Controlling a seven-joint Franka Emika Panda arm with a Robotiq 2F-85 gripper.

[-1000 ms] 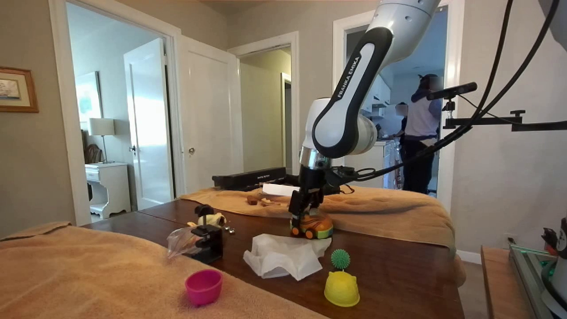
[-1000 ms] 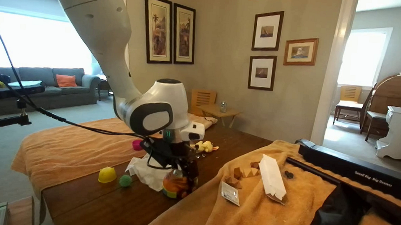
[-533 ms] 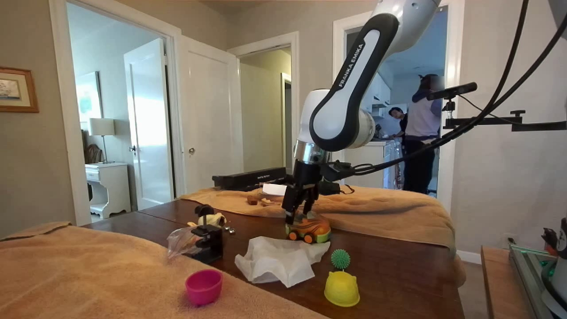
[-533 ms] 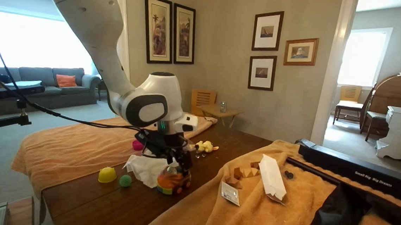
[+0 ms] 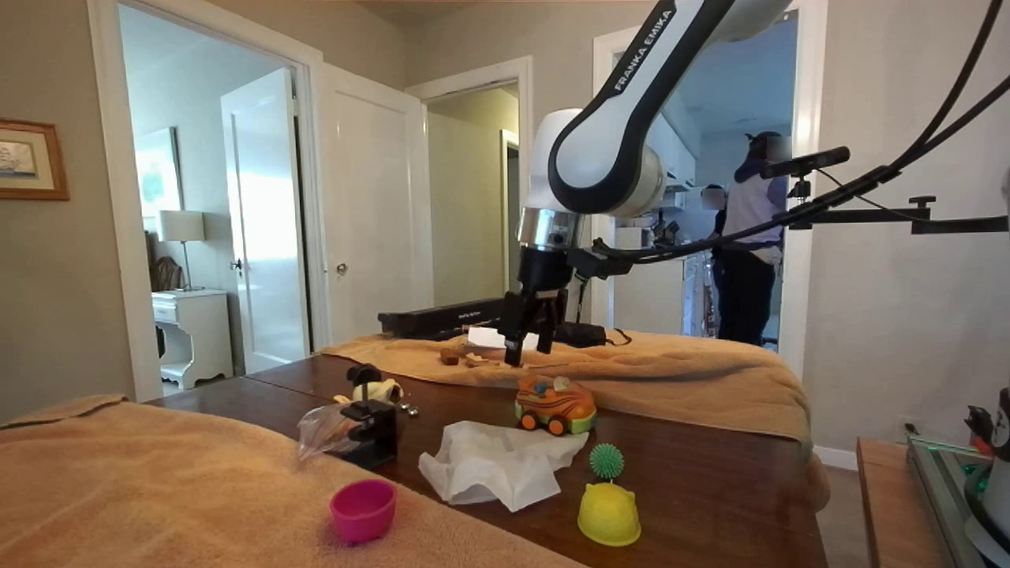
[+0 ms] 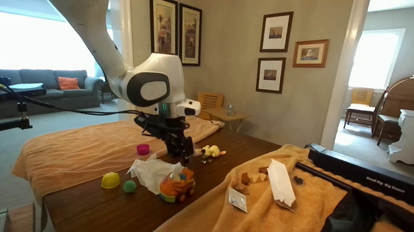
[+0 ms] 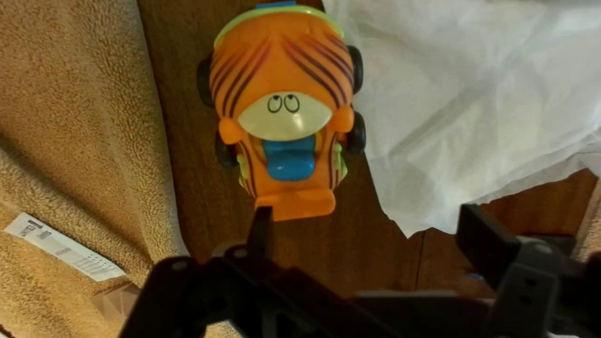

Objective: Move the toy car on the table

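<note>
The orange toy car (image 5: 556, 404) with yellow-green trim and dark stripes stands on its wheels on the dark brown table (image 5: 694, 481). It also shows in an exterior view (image 6: 176, 186) and in the wrist view (image 7: 286, 70), with a pale windshield with drawn eyes and a blue seat. My gripper (image 5: 529, 356) is above the car's rear end, apart from it, fingers pointing down. In the wrist view my gripper (image 7: 366, 216) has its fingers wide apart with the car's rear end, table and paper showing below between them. It is open and empty.
A crumpled white paper sheet (image 5: 501, 465) lies beside the car. A green spiky ball (image 5: 607, 461) and yellow cup (image 5: 609, 517) stand nearer the front. A black clamp (image 5: 375, 430) and pink cup (image 5: 363, 511) are at the left. Tan cloth (image 5: 694, 386) runs behind the car.
My gripper was down at the car; it has let go and risen clear above it. The car has shifted only slightly. The white paper slid a little left in an exterior view.
</note>
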